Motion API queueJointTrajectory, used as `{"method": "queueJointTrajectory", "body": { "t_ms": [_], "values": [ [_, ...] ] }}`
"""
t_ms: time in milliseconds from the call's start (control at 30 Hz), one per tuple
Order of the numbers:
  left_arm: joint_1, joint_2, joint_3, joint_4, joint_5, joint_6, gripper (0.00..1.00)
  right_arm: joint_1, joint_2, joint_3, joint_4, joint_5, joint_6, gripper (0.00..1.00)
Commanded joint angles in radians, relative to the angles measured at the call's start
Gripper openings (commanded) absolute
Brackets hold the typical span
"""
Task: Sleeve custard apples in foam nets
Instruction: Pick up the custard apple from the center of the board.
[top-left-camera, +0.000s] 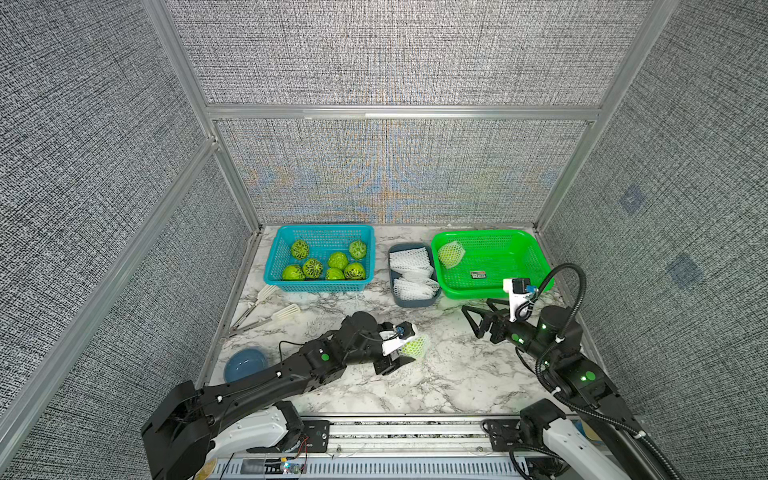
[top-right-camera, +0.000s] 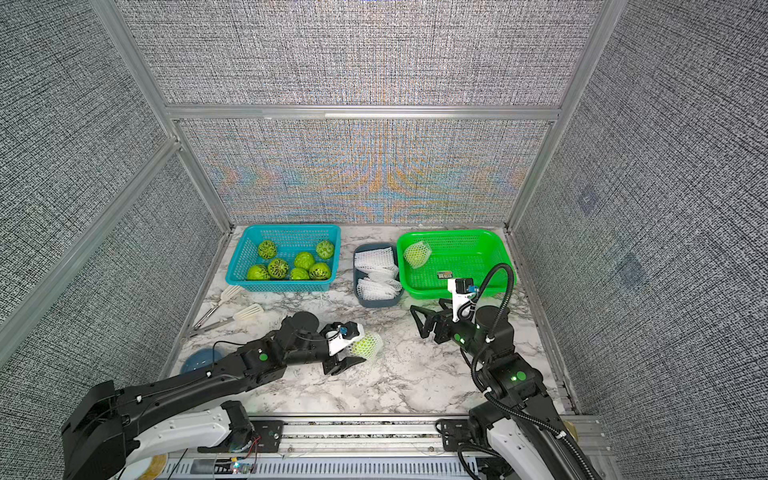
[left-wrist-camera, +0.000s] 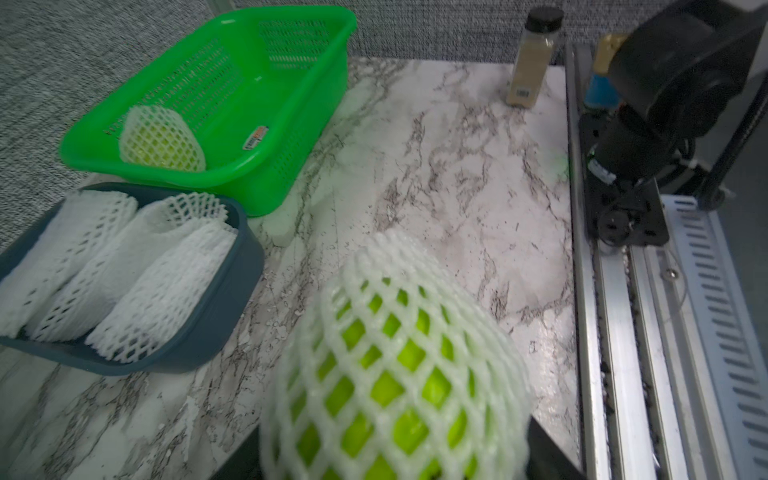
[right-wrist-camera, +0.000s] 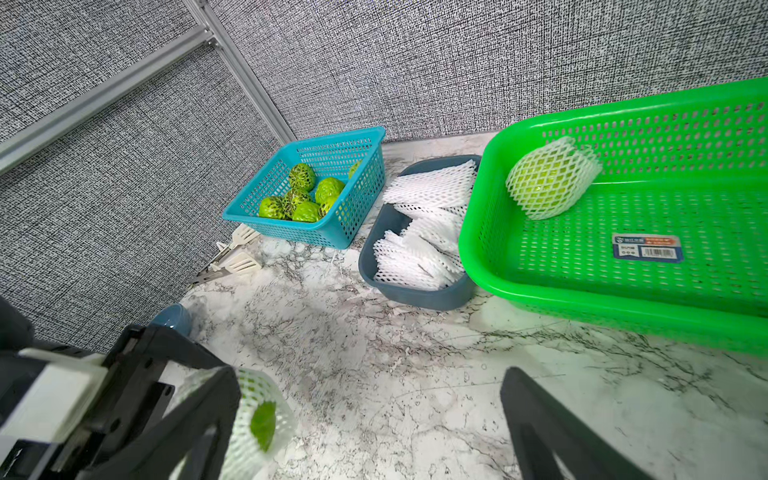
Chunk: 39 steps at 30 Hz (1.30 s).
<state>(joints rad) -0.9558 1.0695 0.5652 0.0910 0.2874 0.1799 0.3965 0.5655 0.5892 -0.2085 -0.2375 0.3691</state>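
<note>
My left gripper (top-left-camera: 409, 348) is shut on a custard apple (top-left-camera: 416, 345) wrapped in a white foam net; it fills the left wrist view (left-wrist-camera: 395, 374) and shows in the right wrist view (right-wrist-camera: 257, 419). My right gripper (top-left-camera: 471, 322) stands open and empty a little to its right, over bare marble (right-wrist-camera: 370, 374). Several bare custard apples (top-left-camera: 312, 268) lie in the blue basket (top-left-camera: 320, 232). Flat foam nets (top-left-camera: 413, 270) fill a grey-blue tray (top-left-camera: 415, 302). Another sleeved custard apple (top-left-camera: 451, 253) rests in the green basket (top-left-camera: 490, 293).
White slotted tongs (top-left-camera: 266, 309) lie in front of the blue basket, near the left wall. A blue bowl (top-left-camera: 246, 363) sits upside down at the front left. A spice bottle (left-wrist-camera: 534, 58) stands by the metal rail (top-left-camera: 411, 432) along the front edge.
</note>
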Motion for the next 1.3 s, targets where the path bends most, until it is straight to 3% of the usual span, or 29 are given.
{"method": "queueJointTrajectory", "body": {
  "t_ms": [0,167,333,600,667,767,867,933,1067,1267],
  "values": [
    [0.027,-0.029,-0.027,0.222,-0.001,-0.183,0.67,0.005,-0.002,-0.020,0.066,-0.014,-0.005,0.99],
    [0.115,-0.043,-0.032,0.305,0.161,-0.360,0.68,0.020,-0.045,-0.099,0.207,-0.067,-0.034,0.99],
    [0.255,-0.039,-0.072,0.515,0.351,-0.619,0.68,0.031,-0.109,-0.173,0.332,-0.082,-0.027,0.99],
    [0.368,0.100,-0.147,1.042,0.550,-1.091,0.68,0.036,-0.109,-0.211,0.400,-0.204,-0.009,0.99],
    [0.393,0.168,-0.162,1.200,0.555,-1.218,0.66,0.036,-0.108,-0.224,0.423,-0.238,0.002,0.99],
    [0.426,0.269,-0.220,1.495,0.471,-1.392,0.66,0.039,-0.111,-0.249,0.467,-0.275,0.021,0.99],
    [0.451,0.376,-0.217,1.667,0.448,-1.472,0.67,0.043,-0.109,-0.257,0.479,-0.296,0.028,0.99],
    [0.465,0.438,-0.200,1.688,0.446,-1.563,0.67,0.047,-0.104,-0.257,0.483,-0.305,0.033,0.99],
    [0.468,0.496,-0.169,1.690,0.463,-1.575,0.67,0.054,-0.096,-0.256,0.481,-0.307,0.034,0.99],
    [0.471,0.455,-0.153,1.661,0.486,-1.418,0.66,0.059,-0.100,-0.256,0.463,-0.282,0.026,0.99]
  ]
}}
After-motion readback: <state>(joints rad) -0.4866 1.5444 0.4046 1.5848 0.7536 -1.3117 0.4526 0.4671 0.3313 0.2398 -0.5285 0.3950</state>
